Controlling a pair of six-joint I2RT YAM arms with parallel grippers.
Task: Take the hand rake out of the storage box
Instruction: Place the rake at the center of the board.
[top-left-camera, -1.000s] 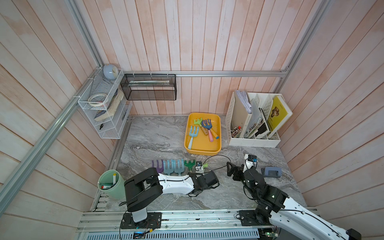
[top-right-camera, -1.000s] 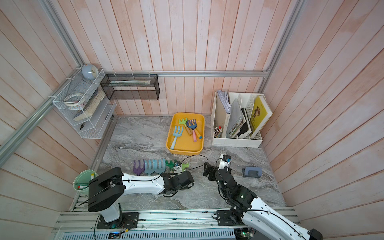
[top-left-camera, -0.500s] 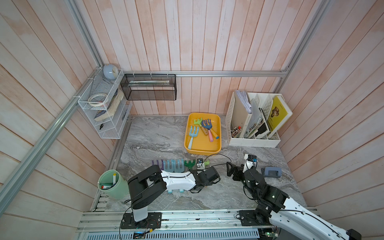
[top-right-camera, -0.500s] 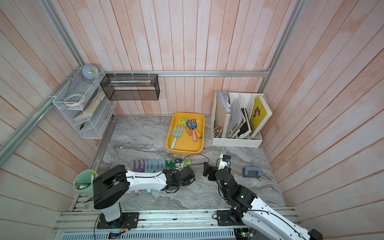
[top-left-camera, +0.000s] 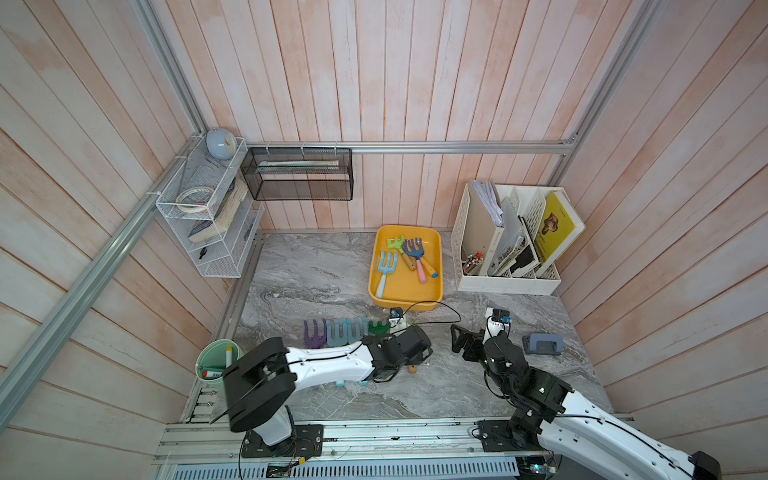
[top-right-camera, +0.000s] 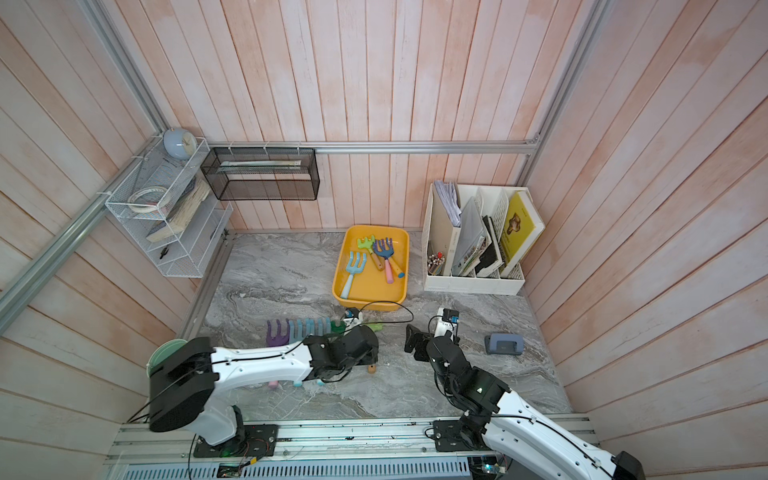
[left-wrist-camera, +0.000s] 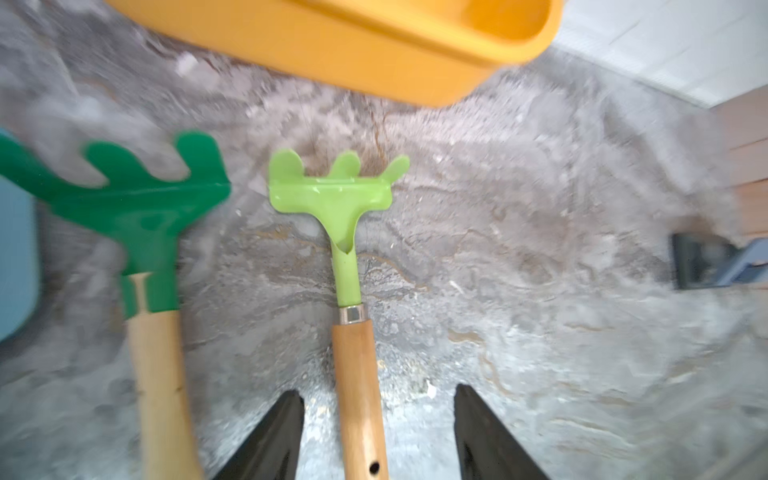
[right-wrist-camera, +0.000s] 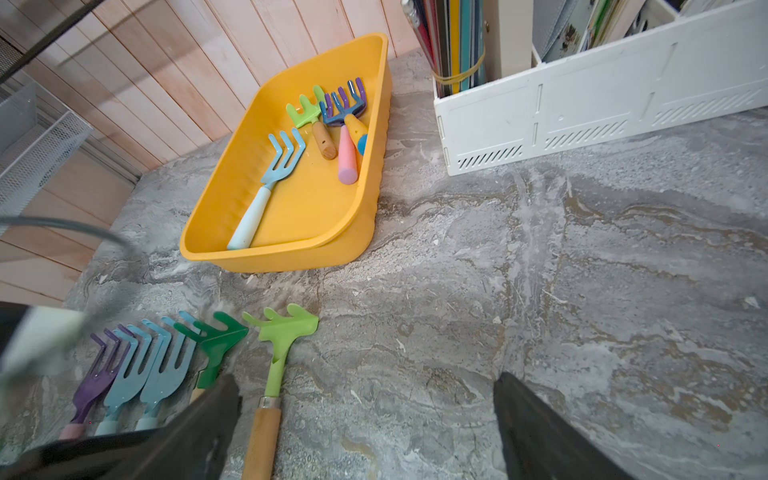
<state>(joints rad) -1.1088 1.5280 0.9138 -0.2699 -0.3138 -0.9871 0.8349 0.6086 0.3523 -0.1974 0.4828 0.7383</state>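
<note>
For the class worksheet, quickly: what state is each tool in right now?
Left tool: open, either side of the handle of the light green rake, not gripping it.
Right tool: open, empty.

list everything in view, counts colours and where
storage box: 1, yellow-orange, back of table
rakes in box: 4, light blue, light green, purple, dark blue
rakes on table: 5, purple, two blue, dark green, light green, front row
file organizer: 1, white, beside box
hole punch: 1, grey-blue, table right
mesh basket: 1, black, back wall
wire shelf: 1, white, left wall
cup: 1, pale green, front left corner
left end effector: 1, black, open astride light green rake's handle
right end effector: 1, black, open, empty
</note>
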